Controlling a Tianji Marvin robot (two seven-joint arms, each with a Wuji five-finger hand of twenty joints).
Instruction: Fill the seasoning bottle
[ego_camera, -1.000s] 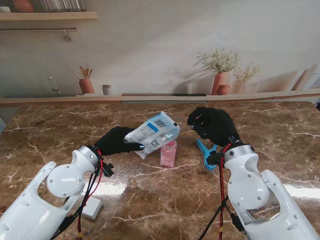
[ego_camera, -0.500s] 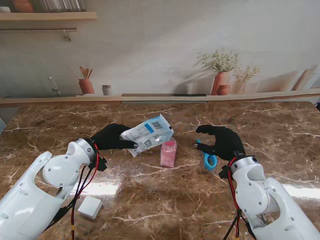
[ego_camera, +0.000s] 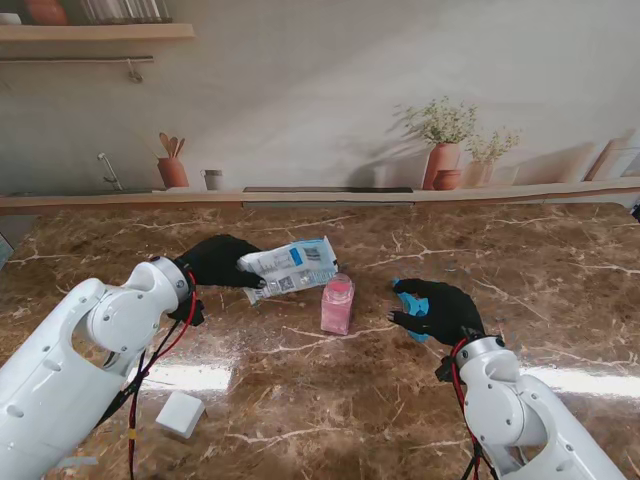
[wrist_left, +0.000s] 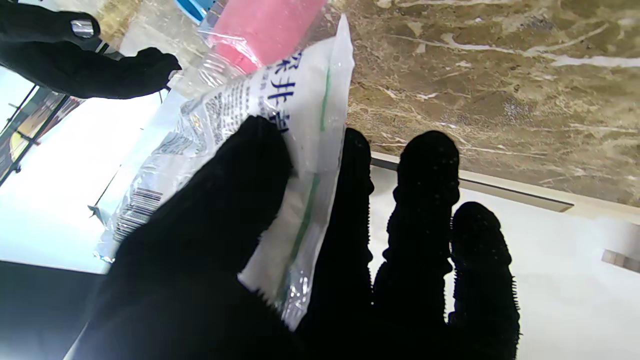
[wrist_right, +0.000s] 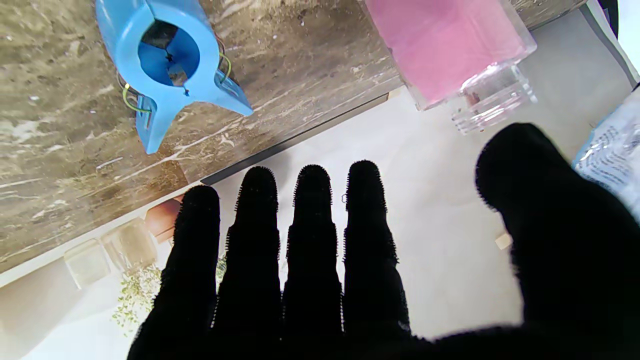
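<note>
From the stand's view, the surface (ego_camera: 330, 400) was a glossy brown marble with pale veins, catching bright glare nearer to me. Behind it ran a ledge against a pale wall, carrying a terracotta pot of utensils (ego_camera: 172, 168), a small grey cup (ego_camera: 212, 179) and two vases of dried flowers (ego_camera: 443, 160); a wooden shelf (ego_camera: 95, 32) hung at upper left. The seasoning bottle (ego_camera: 337, 305), clear with pink contents, stood upright near the middle of the surface. The left hand (ego_camera: 213, 262), black-gloved, gripped a plastic refill bag (ego_camera: 290, 267) by one end, the bag lying nearly level just left of the bottle and a little farther from me. The right hand (ego_camera: 440, 312) rested over a blue clip (ego_camera: 410, 296) to the bottle's right, fingers spread. A small white block (ego_camera: 181, 413) lay on the surface close to me, on the left.

In the left wrist view, thumb and fingers (wrist_left: 240, 200) pinched the printed bag (wrist_left: 280, 130), with the pink bottle (wrist_left: 265, 30) just beyond it.

In the right wrist view, the fingers (wrist_right: 312, 235) were straight and apart from the thumb, holding nothing; the blue clip (wrist_right: 170, 65) lay on the marble, with the bottle (wrist_right: 450, 45) near it.
</note>
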